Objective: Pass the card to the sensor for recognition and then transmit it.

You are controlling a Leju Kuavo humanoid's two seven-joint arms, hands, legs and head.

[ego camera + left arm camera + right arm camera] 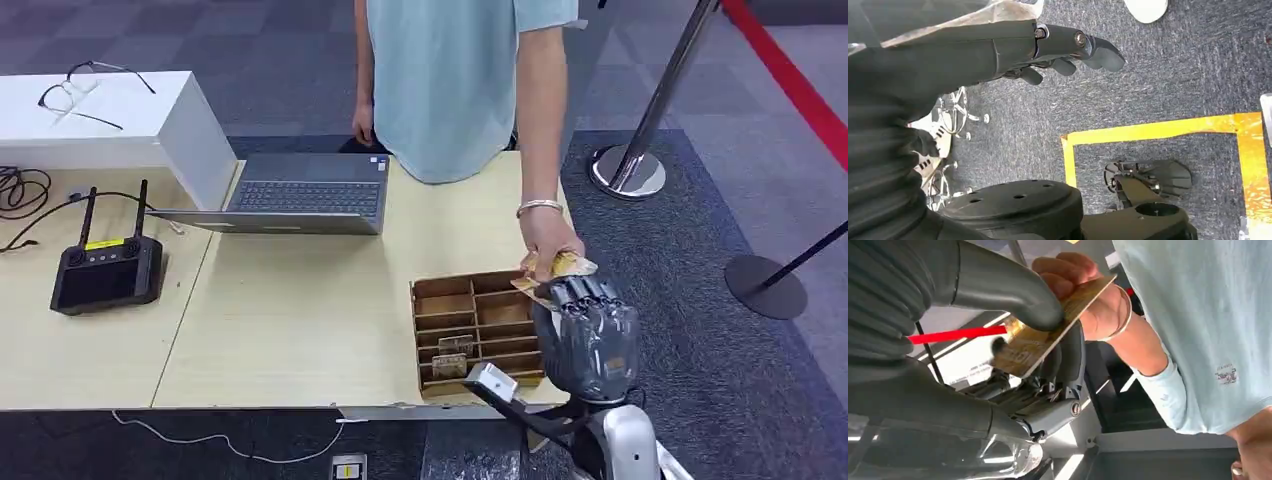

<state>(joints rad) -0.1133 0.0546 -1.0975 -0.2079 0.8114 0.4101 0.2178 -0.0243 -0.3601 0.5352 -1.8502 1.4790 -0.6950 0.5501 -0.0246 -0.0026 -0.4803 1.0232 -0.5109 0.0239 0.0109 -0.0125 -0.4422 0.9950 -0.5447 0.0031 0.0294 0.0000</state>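
Right now I'm seeing the card (1048,330), gold-coloured, pinched between the thumb and the darker fingers of my right hand (588,335), which is raised just past the right end of the table (300,310). In the head view the card (556,272) is sticking out above that hand, over the far right corner of the tray (476,335). A person's hand (550,240), wearing a bangle (539,207) at the wrist, is gripping the card's other end, so both hands are touching it at once. In the right wrist view their fingertips (1068,270) are closing on the card's edge just beside my thumb (1013,292).

The tray is a brown divided box sitting at the table's near right corner, with a couple of cards (452,357) standing in its slots. The person, in a light blue shirt (450,80), is standing at the far side of the table.

My left hand (1068,50) is hanging over dark carpet, fingers nearly straight and holding nothing.

Further left on the table, a laptop (300,195) is lying open, and a black controller (105,270) with two antennas is resting near the left end. Glasses (75,95) are lying on a white box (110,120) behind it.
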